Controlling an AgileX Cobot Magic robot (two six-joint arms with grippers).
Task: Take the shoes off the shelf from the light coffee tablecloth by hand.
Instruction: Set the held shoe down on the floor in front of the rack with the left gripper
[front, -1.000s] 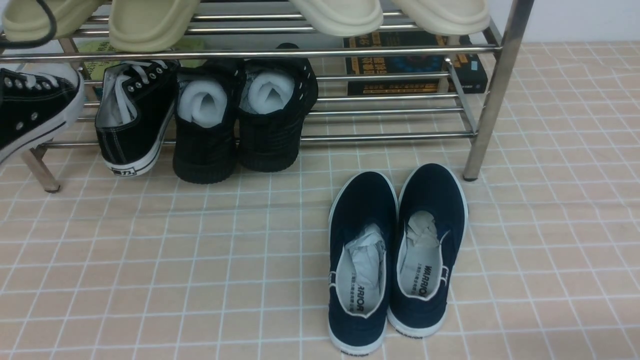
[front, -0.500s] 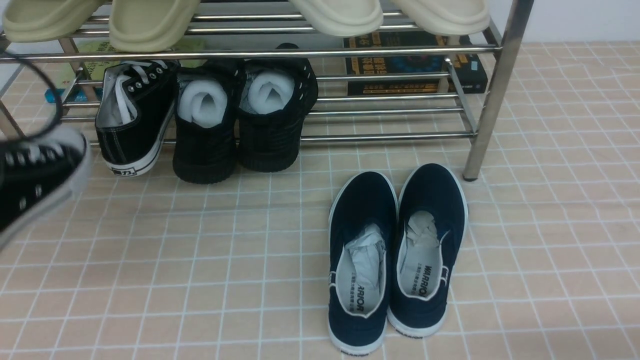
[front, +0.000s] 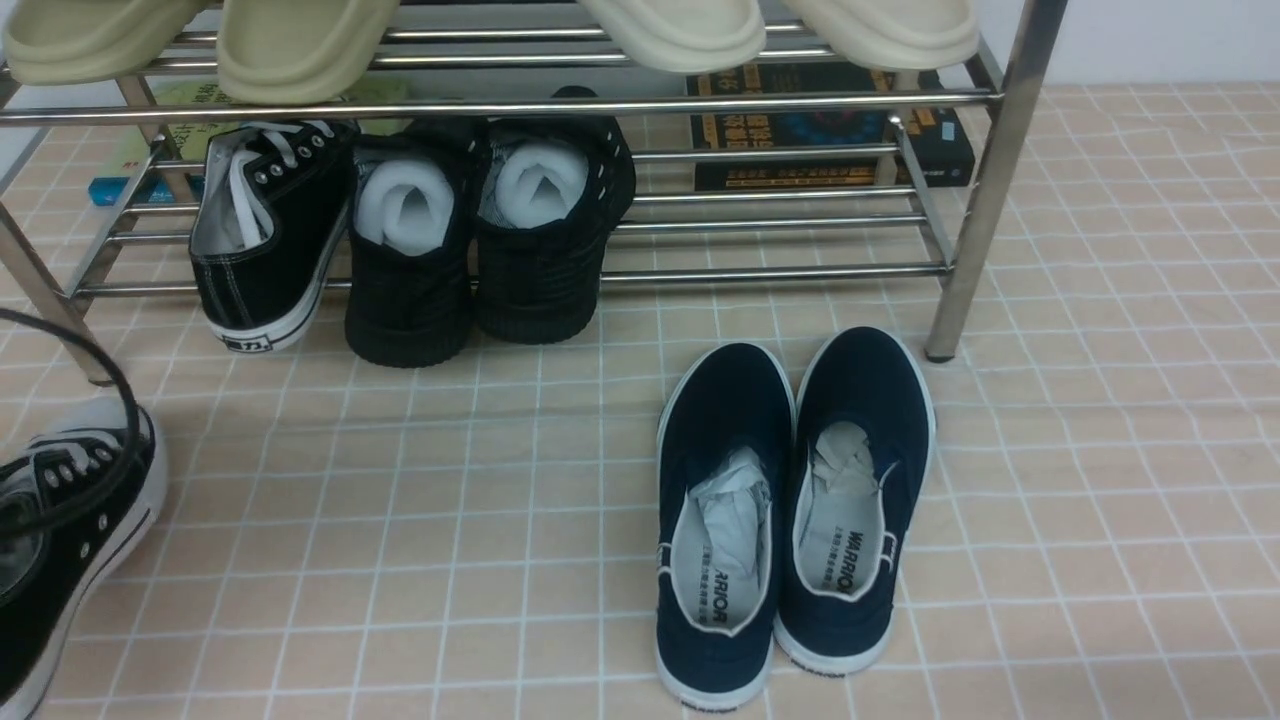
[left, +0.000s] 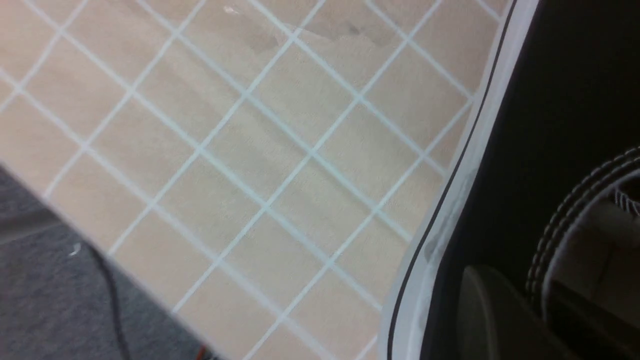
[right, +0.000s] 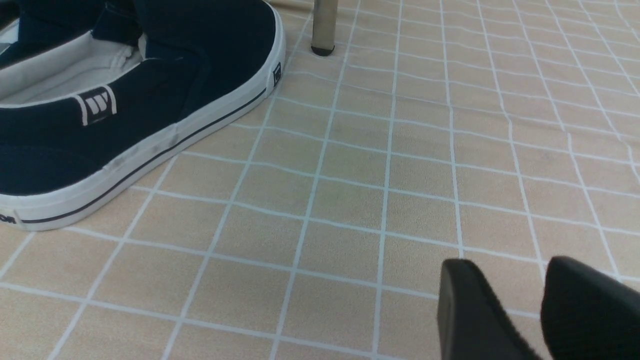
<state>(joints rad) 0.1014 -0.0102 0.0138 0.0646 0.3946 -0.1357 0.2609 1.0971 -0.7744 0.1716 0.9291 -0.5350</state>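
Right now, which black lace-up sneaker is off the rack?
The sneaker at the front view's left edge, down by the cloth. Its mate sits on the bottom bars of the rack.

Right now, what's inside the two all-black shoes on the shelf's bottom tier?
Rolled white foam stuffing fills the opening of the left black shoe, and another roll fills the right black shoe. The foam covers the insoles and toe ends, so those are unseen.
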